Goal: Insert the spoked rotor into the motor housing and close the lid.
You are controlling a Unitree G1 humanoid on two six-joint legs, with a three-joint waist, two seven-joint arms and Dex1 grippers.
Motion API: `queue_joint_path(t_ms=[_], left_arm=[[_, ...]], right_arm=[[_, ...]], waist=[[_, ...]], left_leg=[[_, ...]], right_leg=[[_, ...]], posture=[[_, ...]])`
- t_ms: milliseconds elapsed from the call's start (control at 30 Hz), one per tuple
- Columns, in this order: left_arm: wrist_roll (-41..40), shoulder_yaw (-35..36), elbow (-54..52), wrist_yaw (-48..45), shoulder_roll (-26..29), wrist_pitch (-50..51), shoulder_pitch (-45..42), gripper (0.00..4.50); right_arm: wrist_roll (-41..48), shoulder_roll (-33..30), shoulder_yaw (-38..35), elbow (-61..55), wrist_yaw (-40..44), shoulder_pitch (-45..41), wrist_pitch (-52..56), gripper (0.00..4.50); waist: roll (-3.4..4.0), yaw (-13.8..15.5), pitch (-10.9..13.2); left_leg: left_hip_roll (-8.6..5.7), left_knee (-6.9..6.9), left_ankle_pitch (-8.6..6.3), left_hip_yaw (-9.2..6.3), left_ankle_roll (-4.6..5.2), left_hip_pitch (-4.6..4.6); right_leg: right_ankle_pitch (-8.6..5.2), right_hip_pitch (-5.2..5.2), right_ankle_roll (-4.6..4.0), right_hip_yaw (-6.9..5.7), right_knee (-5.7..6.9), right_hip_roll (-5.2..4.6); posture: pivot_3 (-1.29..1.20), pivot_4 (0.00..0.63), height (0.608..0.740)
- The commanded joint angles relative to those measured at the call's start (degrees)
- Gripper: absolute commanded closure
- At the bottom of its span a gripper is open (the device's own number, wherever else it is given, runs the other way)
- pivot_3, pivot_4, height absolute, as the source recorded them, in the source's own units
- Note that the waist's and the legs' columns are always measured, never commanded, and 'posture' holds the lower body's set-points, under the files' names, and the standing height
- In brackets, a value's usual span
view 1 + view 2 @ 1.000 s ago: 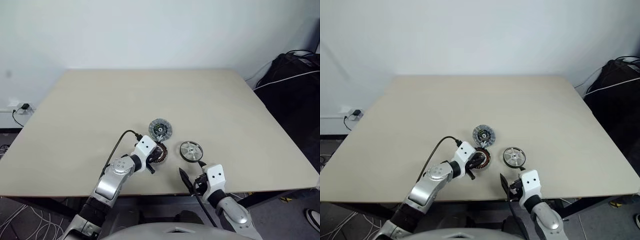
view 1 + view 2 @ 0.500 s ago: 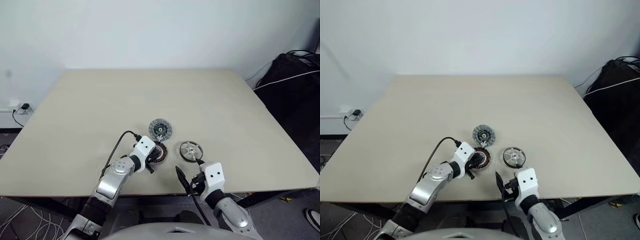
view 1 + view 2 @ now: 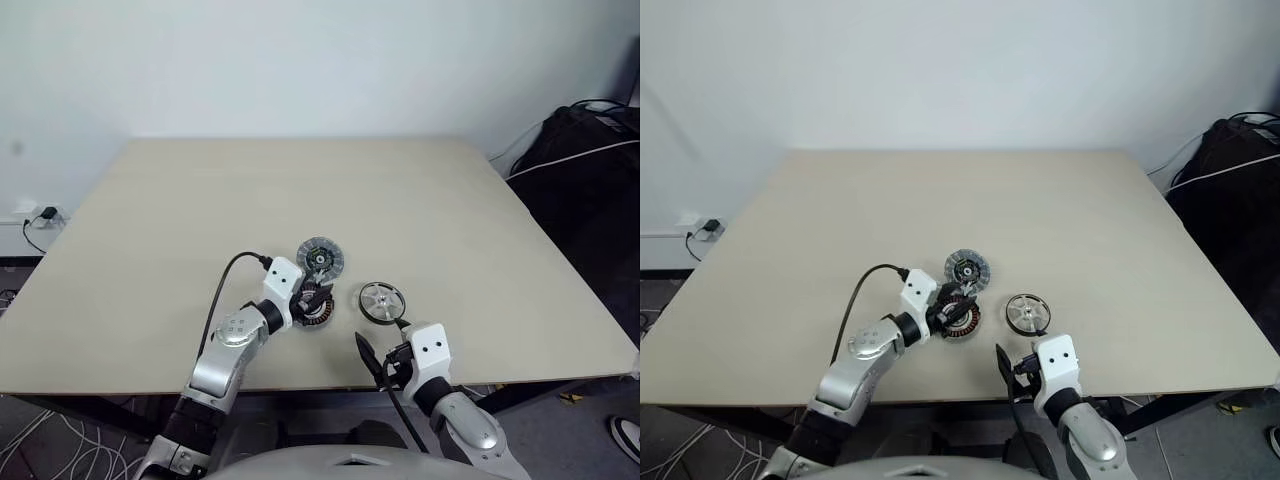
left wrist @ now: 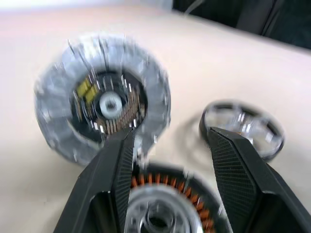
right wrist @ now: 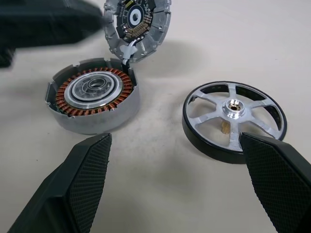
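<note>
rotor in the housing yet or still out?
Out. The spoked rotor lies flat on the table, apart from the motor housing, whose copper windings are uncovered.

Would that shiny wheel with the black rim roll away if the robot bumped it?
Probably not. The spoked rotor lies flat on the table, so a bump would likely slide it. Stood on edge, its round rim could roll. It looks like stiff metal, unlikely to bend.
</note>
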Motion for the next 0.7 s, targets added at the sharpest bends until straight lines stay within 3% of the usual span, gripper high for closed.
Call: queue_joint_path(t_ms=[33,200,300,367,700], left_arm=[[-2.17,2.06,-5.96,0.18,0.61,0.06,1.77,2.79],[-2.32,5.48,-8.68,2.87,2.03,0.46,6.52,4.45],[-0.25,7.19,-9.1,5.4,2.96,-1.66,10.31,4.5],[1.77,7.74,-9.04,7.27,3.69,-3.77,13.02,4.5],[8.34,11.21,-4.88,19.93,-0.34,-14.95,19.36,4.5]], right_arm=[[0.53,0.02,0.04,-4.27,-0.38,-0.17,0.51,0.0],[0.45,-0.21,0.58,-5.86,-0.22,-2.69,3.93,0.0],[-1.96,-1.16,2.03,-5.05,-0.48,-7.14,8.24,0.19],[-2.09,-1.6,3.07,-3.96,0.27,-11.35,11.05,0.59],[-3.47,-1.56,8.94,13.49,5.56,-30.2,13.09,3.89]], waist=[[0.0,-0.02,0.0],[-0.02,-0.09,0.01],[-0.11,-0.13,0.07],[-0.13,-0.21,0.1],[-0.26,0.18,0.18]], left_leg=[[0.0,0.0,0.0,0.0,0.0,0.0],[0.0,0.0,0.0,0.0,0.0,0.01],[0.0,0.01,0.0,0.0,0.0,0.02],[0.0,0.02,0.0,0.0,0.0,0.03],[0.0,0.02,0.0,0.0,0.0,-0.03]], right_leg=[[0.0,0.0,0.0,0.0,0.0,0.0],[0.0,0.01,0.01,-0.01,0.0,0.02],[0.0,0.02,0.01,-0.01,0.01,0.03],[0.0,0.01,0.01,-0.02,0.01,0.04],[0.06,-0.01,-0.08,-0.1,-0.02,0.01]], posture=[[0.0,0.0,0.74],[0.0,0.0,0.74],[0.0,0.0,0.74],[0.0,0.0,0.74],[0.0,0.0,0.74]])
